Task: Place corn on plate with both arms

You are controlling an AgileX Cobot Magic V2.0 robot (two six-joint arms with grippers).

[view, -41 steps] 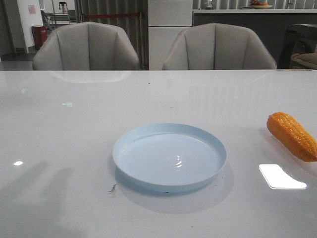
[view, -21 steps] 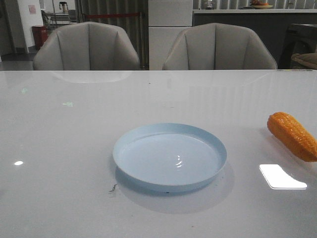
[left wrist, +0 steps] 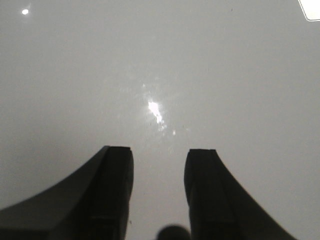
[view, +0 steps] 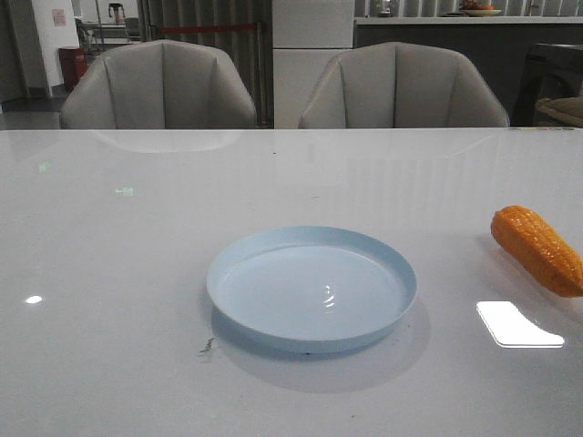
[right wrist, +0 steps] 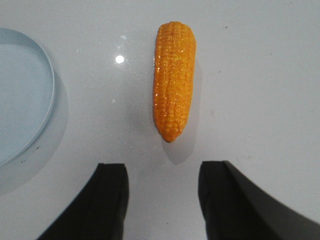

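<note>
The corn (view: 539,248) lies on the table (view: 137,237) at the robot's right, well apart from the plate (view: 311,288), which sits near the middle with nothing on it. In the right wrist view the right gripper (right wrist: 162,197) has its jaws spread, nothing between them, and the cob lies just ahead of the gap, its narrow tip pointing back toward the fingers and its blunt end away. Its long axis runs nearly in line with the gripper's reach, across the line on which the jaws close, so the jaws could straddle the cob's width if the arm goes forward and down. The plate's rim shows at the edge of that view, beside the cob but not touching it. The left gripper (left wrist: 158,192) is also spread and empty, and its view shows only bare table, neither corn nor plate. The right arm is plainly the nearer, so the pick-up looks like its job, with a sideways carry toward the plate to follow.
</note>
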